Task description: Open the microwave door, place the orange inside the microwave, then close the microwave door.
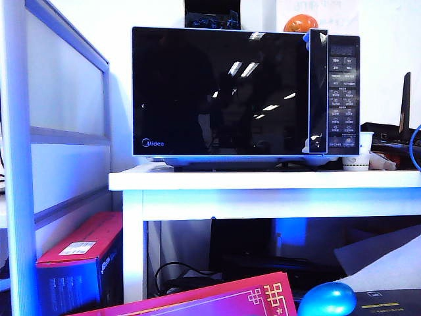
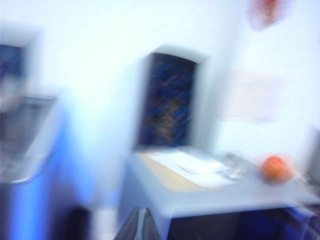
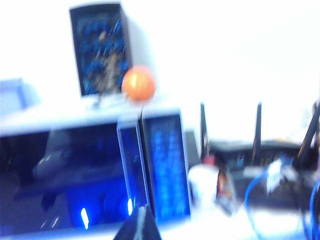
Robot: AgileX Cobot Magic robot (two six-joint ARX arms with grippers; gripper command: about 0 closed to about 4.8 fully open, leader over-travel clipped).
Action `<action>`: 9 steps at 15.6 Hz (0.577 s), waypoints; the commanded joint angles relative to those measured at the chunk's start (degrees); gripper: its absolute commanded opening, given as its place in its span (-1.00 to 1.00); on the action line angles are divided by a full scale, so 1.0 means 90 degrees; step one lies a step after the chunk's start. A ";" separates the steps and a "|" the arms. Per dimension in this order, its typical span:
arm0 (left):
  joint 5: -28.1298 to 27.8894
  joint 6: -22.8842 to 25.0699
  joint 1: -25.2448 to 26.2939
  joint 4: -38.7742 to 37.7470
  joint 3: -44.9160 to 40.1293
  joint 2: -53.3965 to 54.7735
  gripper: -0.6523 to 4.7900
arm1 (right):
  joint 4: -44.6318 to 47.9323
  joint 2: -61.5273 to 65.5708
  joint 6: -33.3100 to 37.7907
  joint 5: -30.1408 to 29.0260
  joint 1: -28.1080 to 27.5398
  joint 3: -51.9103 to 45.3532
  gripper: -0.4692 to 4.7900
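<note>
Setting: white table [image 1: 263, 179] against a pale wall, where we see the microwave [image 1: 245, 95] standing square to the exterior camera.
Microwave door: we find the microwave door [image 1: 220, 92] flush with the front, its glossy black glass mirroring ceiling lights, the button panel [image 1: 343, 92] beside it.
Orange: we spot the orange [image 1: 300, 24] on top of the microwave, above the seam between door and buttons; a dark box [image 1: 212, 14] stands on the same top, well apart from it.
Left pincer: we see the left pincer [image 2: 139, 224] only as a dark tip at the edge of its badly blurred wrist view, fingers pressed together and holding nothing; the orange [image 2: 275, 168] lies ahead of it and off to one side, well apart.
Right pincer: we see the right pincer [image 3: 139, 226] likewise closed to a point and empty, aimed at the microwave front where door meets button panel; the orange [image 3: 138, 83] sits above and beyond it, untouched.
Other items: a white cup [image 1: 356, 160] rests on the table just beside the microwave, and a shiny blue rounded object [image 1: 327, 299] lies low in the foreground of the exterior view.
</note>
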 commanded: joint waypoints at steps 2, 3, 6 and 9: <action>0.2467 0.0270 -0.0010 -0.2314 0.3925 0.2431 -0.78 | -0.0148 0.1625 -0.0124 0.0032 0.0007 0.1676 -0.82; 0.2550 0.0250 -0.0058 -0.2647 0.4549 0.2820 -0.78 | -0.0134 0.2047 -0.0325 -0.0007 0.0007 0.2038 -0.82; 0.2178 0.0520 -0.0780 -0.3757 0.5343 0.3446 -0.78 | -0.0219 0.3543 -0.0622 -0.0566 0.0007 0.3181 -0.82; -0.1239 0.1496 -0.2460 -0.4544 0.5343 0.3555 -0.78 | -0.0542 0.4813 -0.0622 -0.0680 0.0012 0.4150 -0.82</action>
